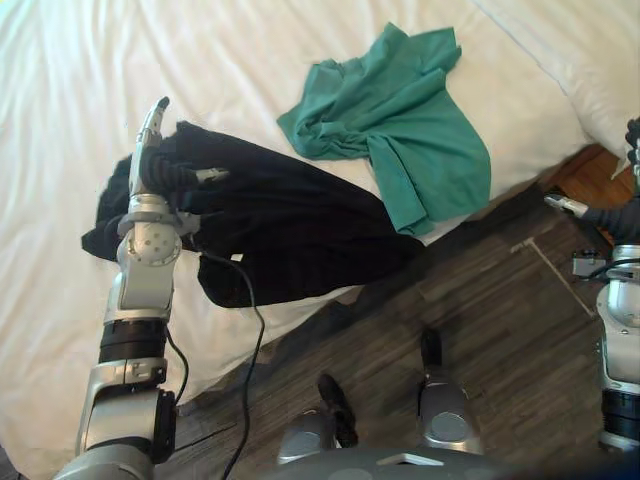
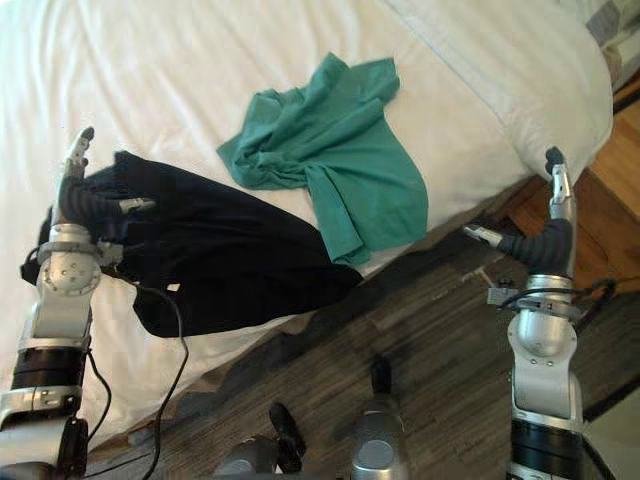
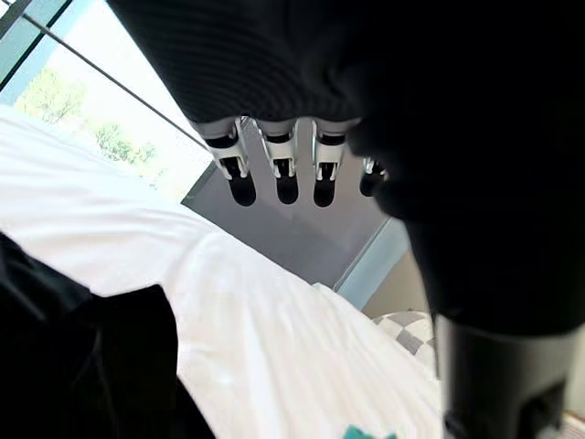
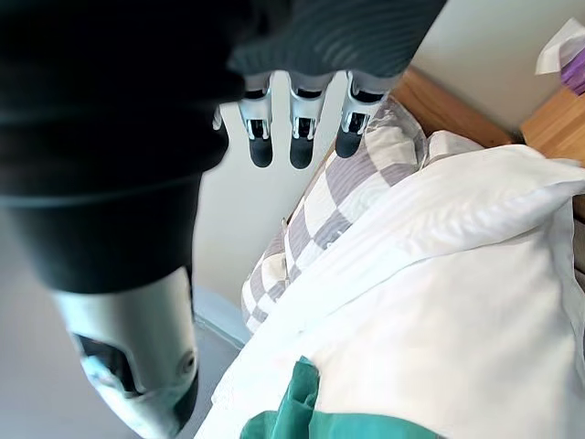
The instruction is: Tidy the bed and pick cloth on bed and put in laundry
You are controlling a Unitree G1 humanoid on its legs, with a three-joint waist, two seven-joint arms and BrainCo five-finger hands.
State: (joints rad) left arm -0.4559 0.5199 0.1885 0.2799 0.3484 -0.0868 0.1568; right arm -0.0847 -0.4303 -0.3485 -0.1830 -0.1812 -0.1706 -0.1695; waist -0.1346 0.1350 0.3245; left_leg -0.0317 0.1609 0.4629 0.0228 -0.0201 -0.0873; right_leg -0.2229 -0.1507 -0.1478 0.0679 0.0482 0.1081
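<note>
Black cloth [image 1: 290, 230] crumpled at the bed [image 1: 60, 80] edge, partly hanging off. Green cloth [image 1: 400, 120] just beside, corners touching. Both probably light, limp and unslippery; best pinched at a bunched fold, likely to trail. Left hand [image 1: 155, 165] above the black one, fingers straight, empty. Right hand [image 2: 540, 243] over the wood floor [image 1: 480, 300], likewise straight-fingered. Soft bedding underneath, pillow [image 2: 500, 60] beyond.

The left hand [image 1: 152, 165] and its arm hide part of the black cloth [image 1: 300, 225]. The bed [image 1: 70, 90] and white pillow [image 2: 520, 60] run past the picture edges. The left eye view's right edge crops the right hand [image 1: 615, 218]
</note>
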